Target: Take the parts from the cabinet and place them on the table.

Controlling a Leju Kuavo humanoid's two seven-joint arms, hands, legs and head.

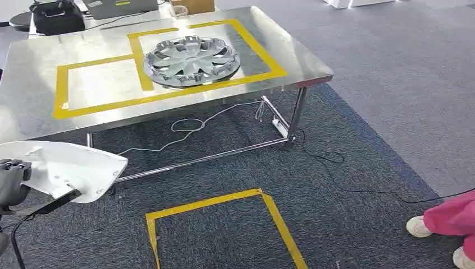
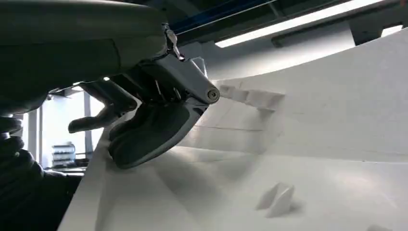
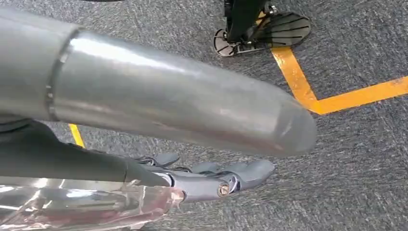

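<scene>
My left hand (image 1: pixel 12 180) holds a white moulded plastic part (image 1: pixel 70 167) at the lower left, short of the steel table (image 1: pixel 305 64). In the left wrist view the thumb and dark fingers (image 2: pixel 149 130) grip the edge of this white part (image 2: pixel 312 144). A silver hubcap (image 1: pixel 191 60) lies on the table inside the right-hand yellow taped box. The left-hand taped box (image 1: pixel 101 84) beside it is bare. My right hand (image 3: pixel 219 177) hangs over the grey carpet, fingers loosely extended, nothing in them.
A yellow taped square (image 1: pixel 224 224) marks the carpet in front of the table. Cables (image 1: pixel 336 168) trail under and to the right of the table. A person's pink trouser leg and white shoes (image 1: pixel 448 221) stand at the lower right. A black bag (image 1: pixel 56 15) sits beyond the table.
</scene>
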